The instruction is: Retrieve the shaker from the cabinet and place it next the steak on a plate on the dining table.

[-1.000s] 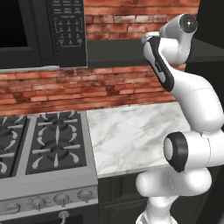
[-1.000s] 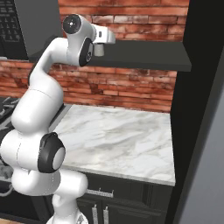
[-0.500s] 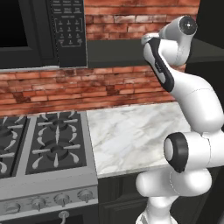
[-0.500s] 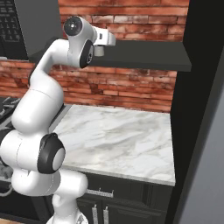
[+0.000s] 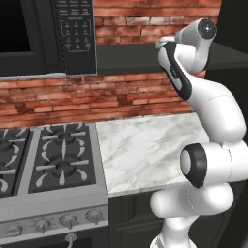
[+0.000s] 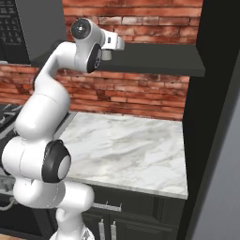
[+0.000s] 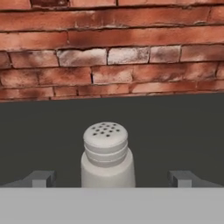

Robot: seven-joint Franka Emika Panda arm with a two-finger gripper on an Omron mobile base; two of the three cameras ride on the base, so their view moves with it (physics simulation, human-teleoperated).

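The shaker (image 7: 105, 153), light grey with a holed, domed top, stands upright on the flat black shelf (image 7: 175, 131) of the cabinet (image 6: 159, 58), in front of a red brick wall. My gripper (image 7: 112, 178) is open, with one finger tip on each side of the shaker's base and a clear gap to both. From the base views my hand (image 6: 115, 42) reaches in over the shelf (image 5: 126, 55) at its front edge. The steak, the plate and the dining table are out of view.
A black microwave (image 5: 72, 29) with a keypad hangs left of the shelf. Below are a gas stove (image 5: 48, 155) and a short marble counter (image 6: 126, 150). A tall dark panel (image 6: 211, 117) closes off the right side.
The arm has shifted only slightly at the shelf. The gripper has stayed open.
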